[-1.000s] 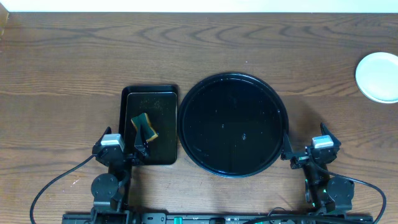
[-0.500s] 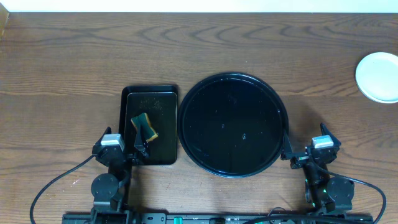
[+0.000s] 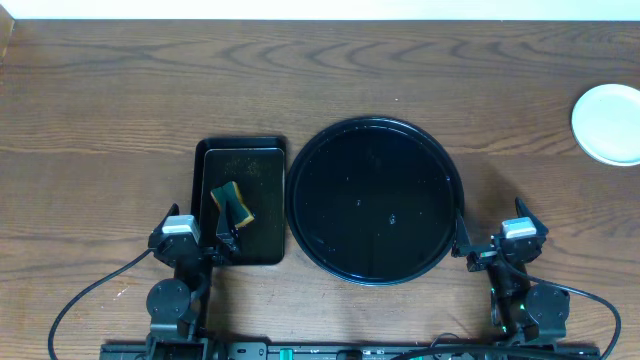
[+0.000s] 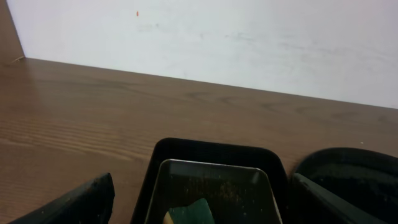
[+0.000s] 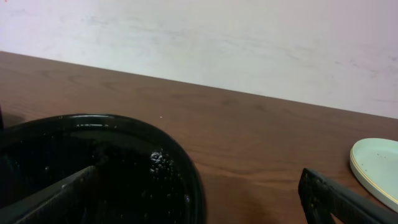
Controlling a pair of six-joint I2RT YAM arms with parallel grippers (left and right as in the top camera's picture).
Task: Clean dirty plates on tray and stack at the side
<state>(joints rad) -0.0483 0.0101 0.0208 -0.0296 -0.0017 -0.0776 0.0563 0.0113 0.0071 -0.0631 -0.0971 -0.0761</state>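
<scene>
The big round tray (image 3: pixel 340 220) is sitting bare in the middle of the desk (image 3: pixel 120 100), only a few wet specks glinting, and the plates (image 3: pixel 607 122) are lying well apart from it at the far right, looking wiped and stacked, though I cannot count them. The left fingers (image 4: pixel 87 199) are hanging spread over the near end of the small rectangular tray (image 3: pixel 245 150), holding nothing, with the sponge (image 3: pixel 232 203) just ahead. The right fingers (image 5: pixel 336 199) are gaping empty too, beside the round tray's rim. To me the job is looking finished; the worry is that pile sitting so close to the desk's right end, where one careless sweep could be sending it over.
</scene>
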